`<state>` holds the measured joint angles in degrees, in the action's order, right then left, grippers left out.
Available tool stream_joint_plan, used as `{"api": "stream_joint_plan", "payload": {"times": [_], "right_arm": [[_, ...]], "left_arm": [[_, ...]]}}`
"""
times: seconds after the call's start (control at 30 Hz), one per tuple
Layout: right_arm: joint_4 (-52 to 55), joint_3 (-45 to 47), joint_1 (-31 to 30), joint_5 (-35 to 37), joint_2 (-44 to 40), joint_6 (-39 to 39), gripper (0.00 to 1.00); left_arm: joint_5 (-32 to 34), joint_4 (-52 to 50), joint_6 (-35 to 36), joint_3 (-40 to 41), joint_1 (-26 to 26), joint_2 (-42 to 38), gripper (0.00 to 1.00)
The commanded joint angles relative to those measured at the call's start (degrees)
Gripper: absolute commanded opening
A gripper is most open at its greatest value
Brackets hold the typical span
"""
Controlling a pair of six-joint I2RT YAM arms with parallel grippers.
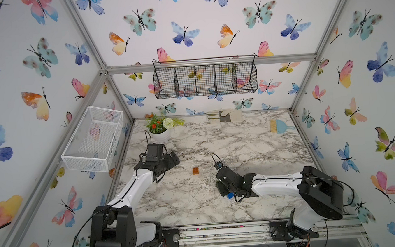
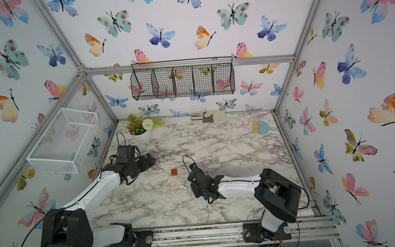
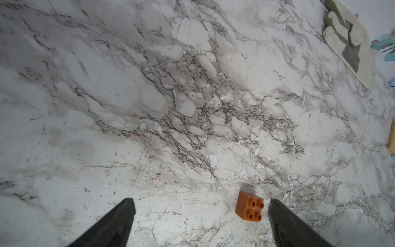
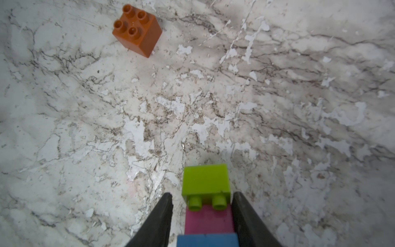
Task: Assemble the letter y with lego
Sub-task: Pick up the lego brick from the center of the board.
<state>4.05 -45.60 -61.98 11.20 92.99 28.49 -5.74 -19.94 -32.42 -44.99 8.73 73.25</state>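
Right wrist: brick stem [image 4: 208, 216] lies flat, green outermost.

A robot lab cell: aluminium framing [image 1: 211, 63] and butterfly-papered walls [image 1: 198, 30] enclose a marble-look table [image 1: 239, 138], with left arm [image 1: 134, 186] and right arm [image 1: 275, 185] mounted on a rail [image 1: 222, 232] along the table's near edge.

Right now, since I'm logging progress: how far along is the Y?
Done: green brick, pink brick and blue brick are joined in a row. In hand: the right gripper straddles that row, a gap at one finger, not clamped. To do: the orange brick stands alone, studs up; the left gripper is open and empty. What lies past the blue brick is hidden, so the Y's arms I cannot judge.
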Motion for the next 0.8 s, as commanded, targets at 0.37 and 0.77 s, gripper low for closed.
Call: {"api": "stream_joint_plan", "payload": {"times": [0.37, 0.77], "right_arm": [[1.63, -1.24, -0.25, -1.70, 1.29, 0.27, 0.46], [2.24, -2.21, -0.25, -1.75, 2.62, 0.21, 0.42]], "left_arm": [[-0.90, 0.57, -0.31, 0.61, 0.25, 0.27, 0.98], [-1.37, 1.05, -0.62, 0.77, 0.29, 0.49, 0.98]]}}
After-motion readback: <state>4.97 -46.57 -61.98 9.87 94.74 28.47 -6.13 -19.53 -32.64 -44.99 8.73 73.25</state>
